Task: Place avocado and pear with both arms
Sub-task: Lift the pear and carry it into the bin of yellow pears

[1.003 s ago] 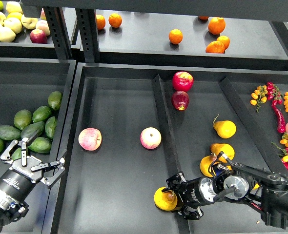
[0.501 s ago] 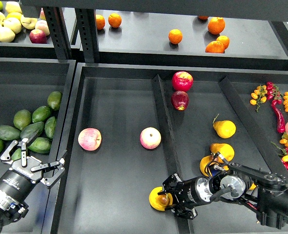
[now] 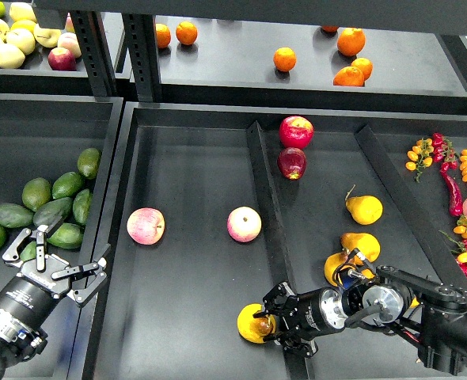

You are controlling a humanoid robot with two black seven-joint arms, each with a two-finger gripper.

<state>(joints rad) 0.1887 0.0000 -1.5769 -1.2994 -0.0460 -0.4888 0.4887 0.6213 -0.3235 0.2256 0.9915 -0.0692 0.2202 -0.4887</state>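
Pear (image 3: 252, 325) clamped in right hand (image 3: 267, 323)

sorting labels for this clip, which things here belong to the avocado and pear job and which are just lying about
Part of the job:
- yellow-orange pear with a brown bruised patch, held in the right gripper
- dark green avocados, below the open left gripper

Just lying about:
- two pink apples
- two red apples
- round oranges on the shelf
- loose yellow pears
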